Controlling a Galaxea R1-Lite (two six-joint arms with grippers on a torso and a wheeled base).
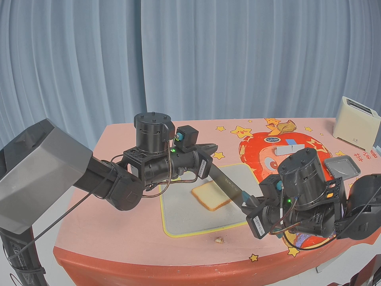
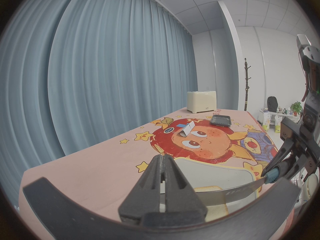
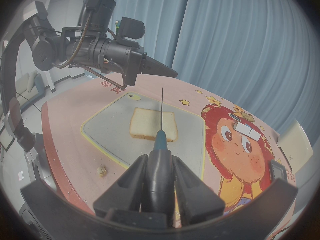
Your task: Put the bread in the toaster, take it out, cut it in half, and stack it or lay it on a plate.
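A slice of bread (image 1: 210, 196) lies flat on the grey cutting board (image 1: 186, 215), whole. My right gripper (image 1: 250, 204) is shut on the knife's handle at the board's right edge. The knife (image 1: 224, 179) slants across the slice with its blade (image 3: 162, 110) lined up over the slice's right part, off the middle; whether it touches the bread I cannot tell. My left gripper (image 1: 213, 146) hangs shut and empty above the board's far side, just behind the blade tip. From the left wrist, its fingers (image 2: 163, 174) are pressed together, with the blade (image 2: 233, 193) and bread (image 2: 215, 211) beyond.
The cream toaster (image 1: 356, 123) stands at the table's far right corner. A small dark rectangular tray (image 1: 342, 167) lies between it and my right arm. A white tag (image 1: 289, 150) rests on the printed cloth. A crumb (image 1: 218, 240) sits near the front edge.
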